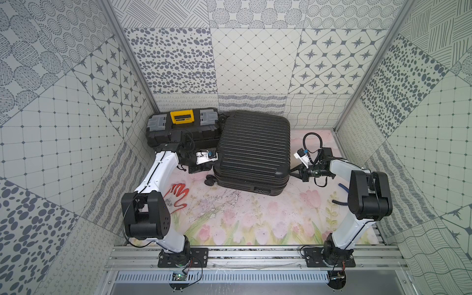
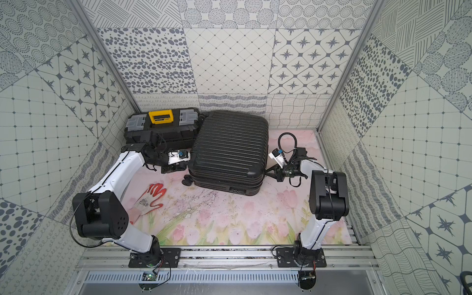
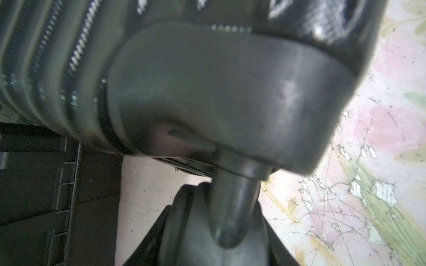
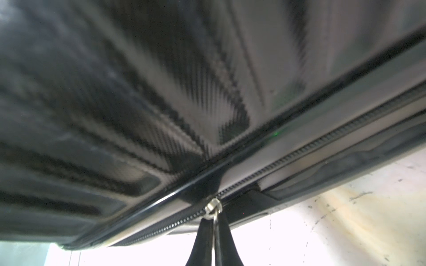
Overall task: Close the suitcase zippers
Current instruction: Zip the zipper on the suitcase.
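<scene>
The black ribbed suitcase [image 1: 252, 150] [image 2: 229, 150] lies flat at the back of the floral mat, shell halves together. My left gripper [image 1: 205, 169] [image 3: 214, 244] is at its left corner, fingers [image 3: 147, 241] clamped on either side of a caster wheel [image 3: 207, 230]. The zipper track [image 3: 78, 53] runs along the seam above it. My right gripper [image 1: 292, 172] [image 4: 215, 241] is at the suitcase's right edge, shut on the thin metal pull hanging from the silver slider [image 4: 213, 207]. The zipper [image 4: 299, 149] runs both ways from the slider.
A black toolbox with a yellow latch [image 1: 182, 127] stands against the back wall, touching the suitcase's left side. A red-and-white glove [image 1: 178, 196] lies front left on the mat. A blue-handled tool [image 1: 343, 189] lies by the right arm. Patterned walls enclose the cell.
</scene>
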`<state>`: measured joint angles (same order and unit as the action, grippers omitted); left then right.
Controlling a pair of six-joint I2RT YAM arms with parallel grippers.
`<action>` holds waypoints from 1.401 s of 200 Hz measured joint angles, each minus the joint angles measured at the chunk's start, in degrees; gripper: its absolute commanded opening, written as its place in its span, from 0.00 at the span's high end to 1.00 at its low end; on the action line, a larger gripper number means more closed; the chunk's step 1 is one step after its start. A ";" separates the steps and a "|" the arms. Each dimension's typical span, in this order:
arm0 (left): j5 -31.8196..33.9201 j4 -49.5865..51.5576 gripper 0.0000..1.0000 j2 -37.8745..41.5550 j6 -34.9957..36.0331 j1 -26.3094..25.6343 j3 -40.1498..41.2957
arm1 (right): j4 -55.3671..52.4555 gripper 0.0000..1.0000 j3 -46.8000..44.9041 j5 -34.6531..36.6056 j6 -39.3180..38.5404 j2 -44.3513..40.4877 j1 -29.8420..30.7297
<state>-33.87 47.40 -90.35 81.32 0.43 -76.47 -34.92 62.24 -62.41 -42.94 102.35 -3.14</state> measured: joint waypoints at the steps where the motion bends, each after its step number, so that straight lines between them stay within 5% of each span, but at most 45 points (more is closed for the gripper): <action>1: -0.02 0.00 1.00 0.00 0.00 0.00 0.00 | -0.02 1.00 0.00 0.00 0.04 0.00 0.00; 34: -0.02 0.02 1.00 0.02 -0.11 0.00 0.00 | 2.34 1.00 -2.99 0.59 1.57 -2.43 -0.11; 113: 2.47 0.61 1.00 1.33 -6.73 -1.75 0.24 | 11.80 1.00 -24.76 12.76 7.87 -29.94 5.62; 179: 7.87 8.39 1.00 1.49 -16.17 -7.41 -3.50 | 12.37 1.00 -28.65 28.94 11.78 -45.29 21.84; 226: 12.63 13.46 1.00 4.15 -25.53 -15.56 -3.10 | 13.42 1.00 -28.46 41.05 19.21 -44.30 34.73; 280: 11.39 13.88 1.00 9.07 -43.01 -26.77 1.22 | 22.71 1.00 -25.57 42.97 26.16 -35.80 48.28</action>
<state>-22.48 61.28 -81.28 38.30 -26.35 -75.24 -12.21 36.67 -19.44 -16.78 66.54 45.15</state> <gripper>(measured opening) 0.482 0.050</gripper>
